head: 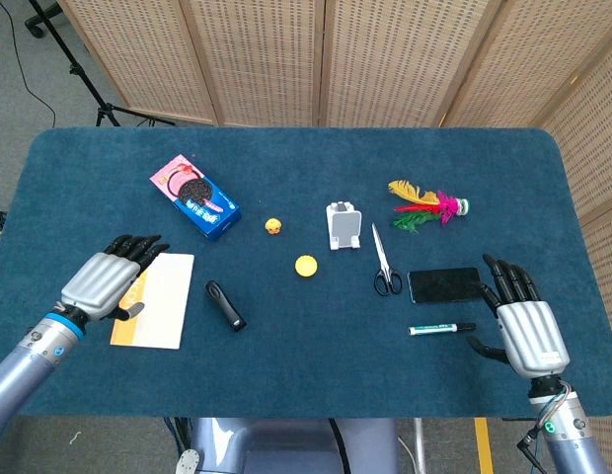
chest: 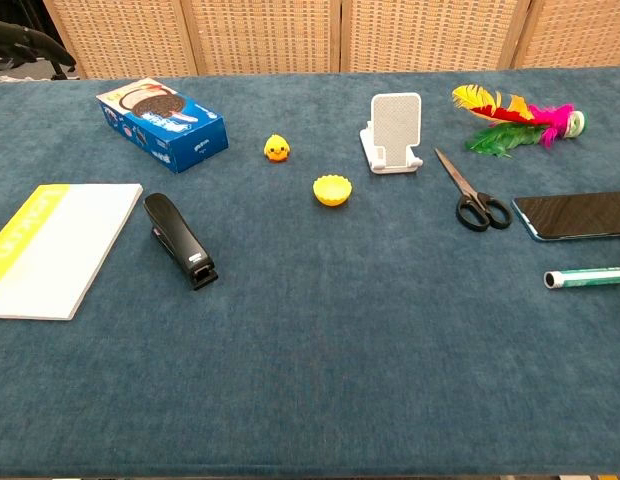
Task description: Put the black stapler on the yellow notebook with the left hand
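Chest view cuts off the yellow notebook [chest: 50, 250] and phone [chest: 580, 215].

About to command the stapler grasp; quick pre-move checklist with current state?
1. Left hand empty, fingers apart: ok.
2. Black stapler lying free on the table, nothing on it: ok.
3. Yellow notebook flat with bare surface for placing: ok, though the left hand overlaps its top-left corner in the head view.
4. Left hand over the stapler: not ok, it is left of it.
5. Right hand away from the stapler, beside the phone: ok.
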Robot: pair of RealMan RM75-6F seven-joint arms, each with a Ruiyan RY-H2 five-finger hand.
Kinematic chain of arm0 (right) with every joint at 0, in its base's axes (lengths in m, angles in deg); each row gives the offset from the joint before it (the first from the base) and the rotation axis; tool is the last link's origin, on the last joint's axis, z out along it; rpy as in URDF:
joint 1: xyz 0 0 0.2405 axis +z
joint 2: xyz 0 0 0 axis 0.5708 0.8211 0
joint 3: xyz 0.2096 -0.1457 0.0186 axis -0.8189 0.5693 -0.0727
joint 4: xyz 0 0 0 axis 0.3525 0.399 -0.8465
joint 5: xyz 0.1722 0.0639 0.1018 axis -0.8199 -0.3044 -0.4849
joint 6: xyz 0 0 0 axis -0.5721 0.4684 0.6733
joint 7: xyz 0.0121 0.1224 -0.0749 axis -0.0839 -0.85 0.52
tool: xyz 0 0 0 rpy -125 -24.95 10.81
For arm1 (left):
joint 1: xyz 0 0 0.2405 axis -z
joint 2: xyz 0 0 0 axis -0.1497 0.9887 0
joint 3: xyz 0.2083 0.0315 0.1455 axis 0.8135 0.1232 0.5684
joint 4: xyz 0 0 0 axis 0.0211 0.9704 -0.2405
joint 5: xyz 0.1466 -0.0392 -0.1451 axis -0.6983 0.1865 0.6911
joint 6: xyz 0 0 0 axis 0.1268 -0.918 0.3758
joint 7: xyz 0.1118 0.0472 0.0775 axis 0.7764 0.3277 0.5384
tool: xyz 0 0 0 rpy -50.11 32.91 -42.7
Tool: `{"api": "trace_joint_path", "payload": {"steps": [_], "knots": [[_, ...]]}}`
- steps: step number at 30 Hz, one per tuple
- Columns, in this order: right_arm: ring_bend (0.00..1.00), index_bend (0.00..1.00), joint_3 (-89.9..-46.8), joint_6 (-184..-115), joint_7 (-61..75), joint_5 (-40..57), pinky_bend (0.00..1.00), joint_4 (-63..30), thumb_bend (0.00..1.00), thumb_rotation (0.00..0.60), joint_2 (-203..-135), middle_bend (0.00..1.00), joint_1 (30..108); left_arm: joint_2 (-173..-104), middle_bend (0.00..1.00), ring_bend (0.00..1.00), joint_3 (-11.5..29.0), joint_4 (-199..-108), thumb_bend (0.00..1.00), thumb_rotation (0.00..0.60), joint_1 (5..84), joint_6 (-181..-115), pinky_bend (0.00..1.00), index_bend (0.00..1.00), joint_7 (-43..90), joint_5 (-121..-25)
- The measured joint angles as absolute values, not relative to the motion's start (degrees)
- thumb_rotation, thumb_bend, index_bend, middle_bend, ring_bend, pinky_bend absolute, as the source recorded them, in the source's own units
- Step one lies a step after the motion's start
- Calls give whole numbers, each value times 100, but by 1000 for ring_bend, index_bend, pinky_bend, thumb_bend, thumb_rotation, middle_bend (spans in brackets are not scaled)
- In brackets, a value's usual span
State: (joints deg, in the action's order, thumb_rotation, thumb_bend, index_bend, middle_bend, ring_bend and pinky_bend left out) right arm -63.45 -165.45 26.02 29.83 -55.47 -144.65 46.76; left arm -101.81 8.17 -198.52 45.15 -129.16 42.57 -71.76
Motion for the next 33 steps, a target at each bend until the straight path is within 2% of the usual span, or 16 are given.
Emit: {"api": "trace_joint_path", "payload": {"steps": [17, 24, 33], "knots": [[0, 257, -6428, -16643, 2428, 2948, 70, -5490, 208, 600, -14442, 12, 4654, -11215, 0, 0, 1050, -19260, 321, 600, 6027, -11994, 37, 52, 4938, -5985], [0, 257, -6470, -16644, 2352, 2867, 70, -5450, 208, 600, -14424, 12, 4654, -11744, 0, 0, 1330, -18994, 332, 600, 6594, -11915, 37, 56, 5196, -5461], [0, 257, -6495, -16662, 2266, 2854, 70, -5431, 208, 600, -14399, 12, 4649, -12166, 32, 0, 1630, -18788, 354, 600, 7015, -12032, 38, 129, 5326, -5102]]}}
